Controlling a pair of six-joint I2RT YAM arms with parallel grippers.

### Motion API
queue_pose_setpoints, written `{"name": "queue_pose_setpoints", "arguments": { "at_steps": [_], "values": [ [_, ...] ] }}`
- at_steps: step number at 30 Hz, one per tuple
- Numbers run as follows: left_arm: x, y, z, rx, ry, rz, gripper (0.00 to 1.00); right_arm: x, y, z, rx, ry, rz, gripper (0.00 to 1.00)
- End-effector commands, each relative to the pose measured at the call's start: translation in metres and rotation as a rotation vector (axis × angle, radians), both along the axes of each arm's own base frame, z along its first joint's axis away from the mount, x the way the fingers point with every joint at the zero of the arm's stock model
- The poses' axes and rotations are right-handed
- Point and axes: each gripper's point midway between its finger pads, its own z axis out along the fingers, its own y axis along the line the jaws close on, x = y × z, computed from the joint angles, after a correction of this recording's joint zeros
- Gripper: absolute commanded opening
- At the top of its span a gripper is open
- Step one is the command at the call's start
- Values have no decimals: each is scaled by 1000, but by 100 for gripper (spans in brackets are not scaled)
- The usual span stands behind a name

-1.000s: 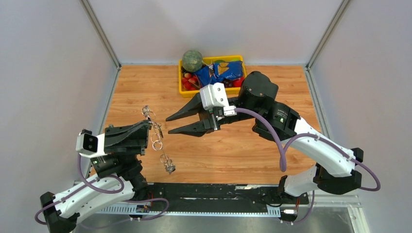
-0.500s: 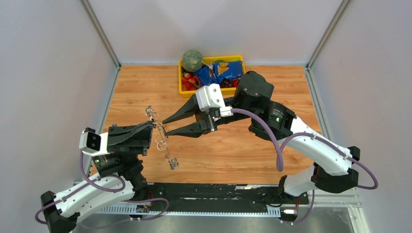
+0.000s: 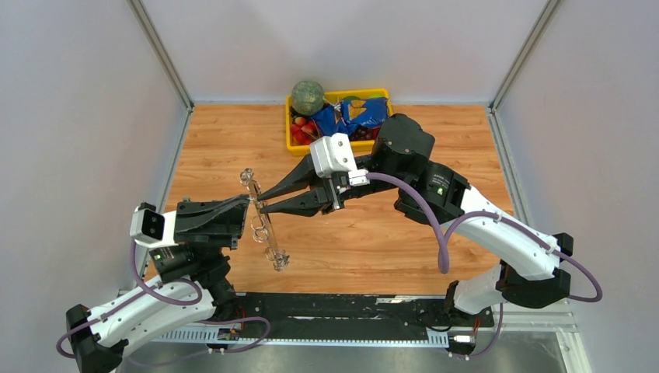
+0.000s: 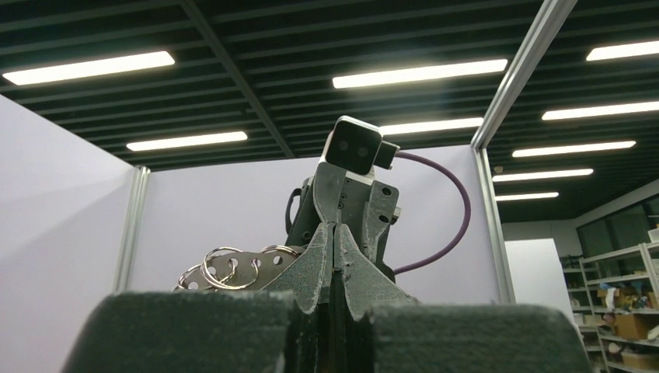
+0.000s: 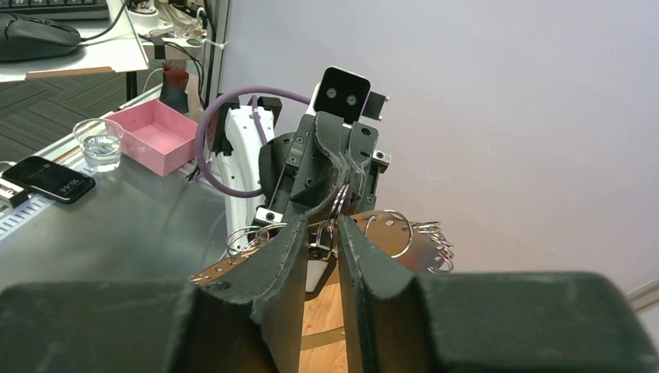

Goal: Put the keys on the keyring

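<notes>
Left end effector point(image 3: 249, 214) clamped shut on the keyring point(image 3: 270, 237), held tilted above the table point(image 3: 373, 241), near-left of the yellow tray point(image 3: 288, 146); right end effector point(image 3: 262, 203), likewise near-left of the tray, still closing on the keyring's upper part.

A yellow tray point(image 3: 373, 92) holds a green melon point(image 3: 308, 96) on the wooden table point(image 3: 373, 249).

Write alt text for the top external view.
A thin silver metal keyring is held above a wooden table, left jaws gripping one side, right jaws still closing on the other. A yellow plastic tray of clutter sits behind.
</notes>
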Motion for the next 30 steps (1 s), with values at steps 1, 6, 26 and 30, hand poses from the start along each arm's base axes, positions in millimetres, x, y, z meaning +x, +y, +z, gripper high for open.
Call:
{"name": "queue_pose_setpoints", "arguments": {
  "at_steps": [1,6,26,30],
  "values": [
    [-8,6,5,-30,-32,-20,0,-10,-6,26,75,-27,29,23],
    [-9,7,5,-31,-36,-23,0,-9,-5,25,73,-23,29,20],
    [-13,3,1,35,-22,-36,5,1,-6,23,47,43,-44,0],
    [-14,-13,-8,195,51,-86,23,4,-16,9,11,67,-83,0]
  ]
}}
